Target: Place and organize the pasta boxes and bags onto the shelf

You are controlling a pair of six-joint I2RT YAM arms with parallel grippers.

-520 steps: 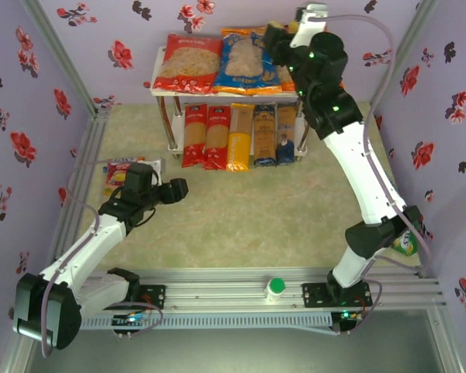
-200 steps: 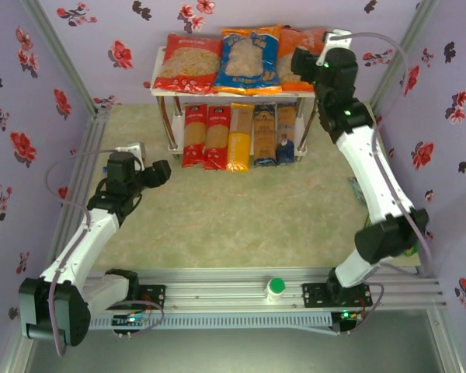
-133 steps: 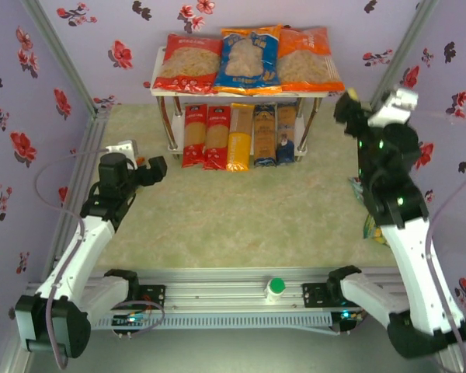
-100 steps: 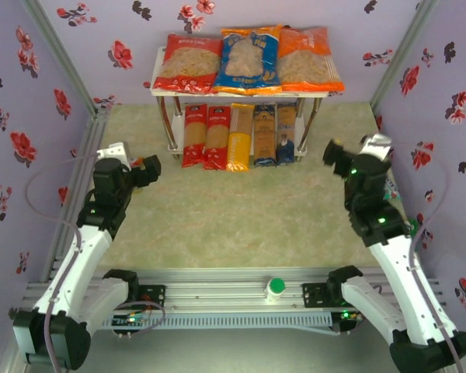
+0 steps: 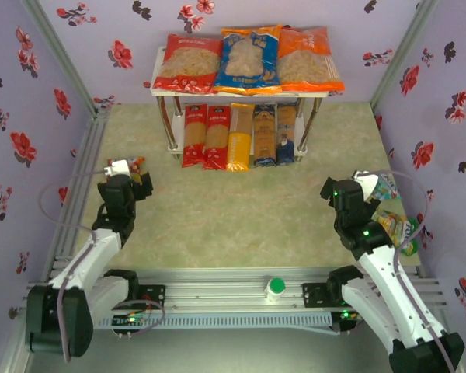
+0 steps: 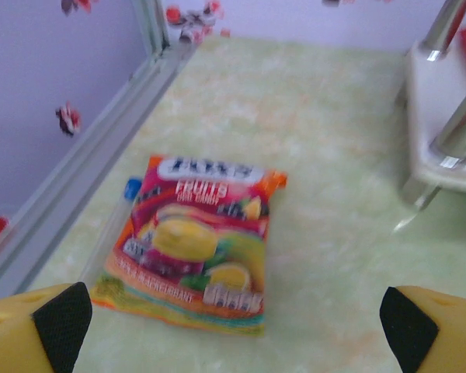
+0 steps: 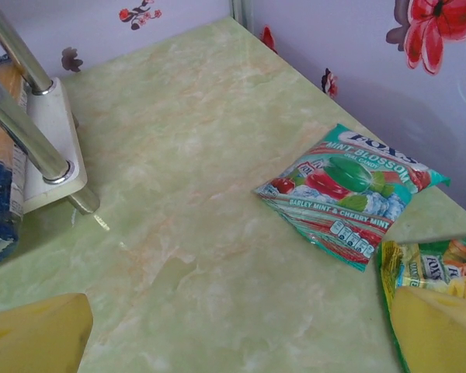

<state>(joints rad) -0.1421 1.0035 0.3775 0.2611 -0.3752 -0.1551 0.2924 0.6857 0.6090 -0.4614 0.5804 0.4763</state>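
On the shelf [image 5: 241, 93] at the back, the top board carries the red bag [image 5: 188, 62], the blue bag [image 5: 248, 61] and the orange bag [image 5: 307, 61] side by side. Below them lie the pasta boxes: two red [image 5: 204, 137], one yellow [image 5: 239, 138] and two dark blue [image 5: 274, 134]. My left gripper [image 5: 140, 180] hangs low at the left, open and empty [image 6: 233, 342]. Low at the right, my right gripper [image 5: 330, 190] is also open and empty [image 7: 241, 342]. The shelf's metal legs [image 6: 458, 132] [image 7: 27, 132] stand ahead of both wrists.
A small red-and-yellow snack packet [image 6: 194, 241] lies on the table before the left gripper, near the left rail. A teal mint packet [image 7: 349, 190] and a green-yellow packet [image 7: 435, 268] lie by the right wall. A green knob [image 5: 276, 287] sits on the front rail.
My right arm has drawn back from the shelf's top tier, leaving the orange bag there, and dropped low at the right. My left arm has pulled back toward the left rail.
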